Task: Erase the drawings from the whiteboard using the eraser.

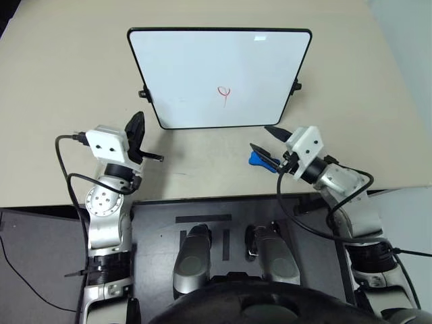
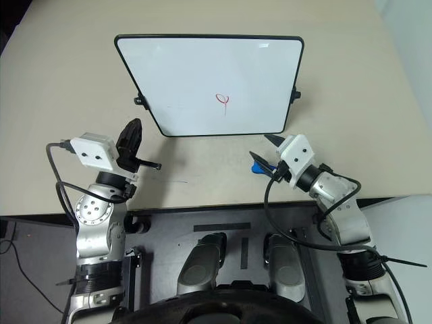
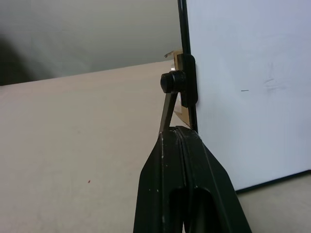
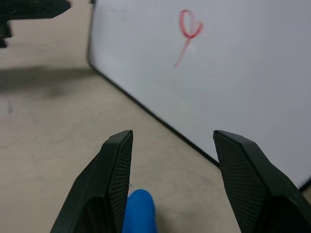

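Whiteboard (image 1: 202,74) stands upright by the tabletop's far edge, white with 1 small red doodle (image 1: 224,94). Blue eraser (image 1: 258,160) is half hidden under the wide-apart right gripper (image 1: 264,138). Left gripper (image 1: 137,128) is pressed together.

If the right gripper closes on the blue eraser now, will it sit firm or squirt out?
Likely light: the eraser is small beside the whiteboard. It sits off-centre by one finger of the open right gripper, so it may twist. Its rounded ends could slip.
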